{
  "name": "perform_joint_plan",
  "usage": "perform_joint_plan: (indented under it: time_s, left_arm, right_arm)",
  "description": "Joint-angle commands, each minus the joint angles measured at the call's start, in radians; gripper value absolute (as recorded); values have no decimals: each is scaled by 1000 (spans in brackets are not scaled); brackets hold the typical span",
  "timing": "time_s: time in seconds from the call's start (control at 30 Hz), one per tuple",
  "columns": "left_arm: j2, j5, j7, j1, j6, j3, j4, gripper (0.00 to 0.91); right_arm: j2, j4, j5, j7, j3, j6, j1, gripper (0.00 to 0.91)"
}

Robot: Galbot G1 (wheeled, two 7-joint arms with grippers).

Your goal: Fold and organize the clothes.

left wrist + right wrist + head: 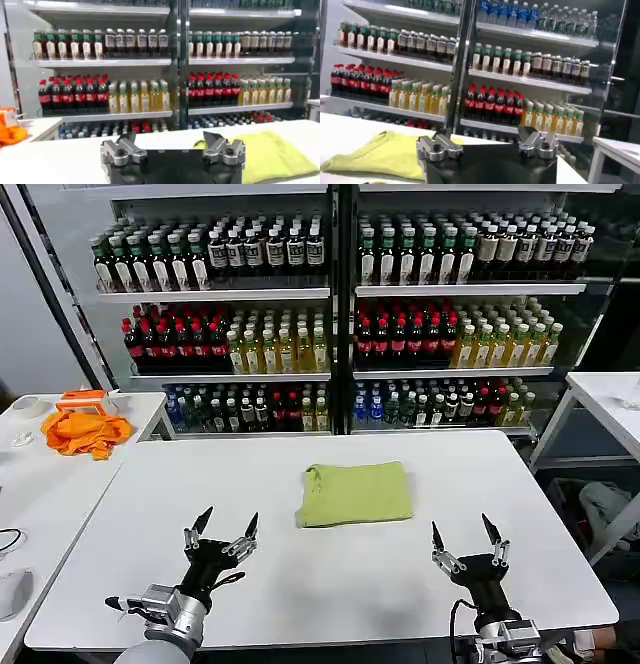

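The clothes, a lime yellow-green T-shirt (pixel 356 494), lie folded into a neat rectangle on the white table (pixel 300 584), a little right of its middle. The same shirt (pixel 272 152) lies ahead and to one side in the left wrist view, and the shirt (pixel 385 154) also appears in the right wrist view. My left gripper (pixel 227 523) hovers open above the table's front left, apart from the shirt. At the front right my right gripper (pixel 465 531) is open too, holding nothing. The left gripper (pixel 172 139) and right gripper (pixel 487 135) each show spread jaws with nothing between them.
A bright orange cloth (pixel 85 432) and an orange box lie on a second white table (pixel 40 484) at the left. Shelves of bottles (pixel 340 324) stand behind the table. Another white table (pixel 610 399) is at the far right.
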State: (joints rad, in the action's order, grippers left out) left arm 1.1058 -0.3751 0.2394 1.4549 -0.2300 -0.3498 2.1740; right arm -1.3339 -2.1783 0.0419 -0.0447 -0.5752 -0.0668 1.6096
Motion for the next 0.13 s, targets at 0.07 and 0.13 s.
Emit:
perform_joint_plan:
  time_s: [0.07, 0.13]
  left_arm:
    - [0, 5, 1, 16, -6, -19, 5, 907]
    - [5, 10, 1, 17, -6, -17, 5, 907]
  right_arm:
    - [-4, -18, -20, -18, 3, 27, 12, 907]
    - [-4, -14, -39, -16, 14, 27, 17, 907]
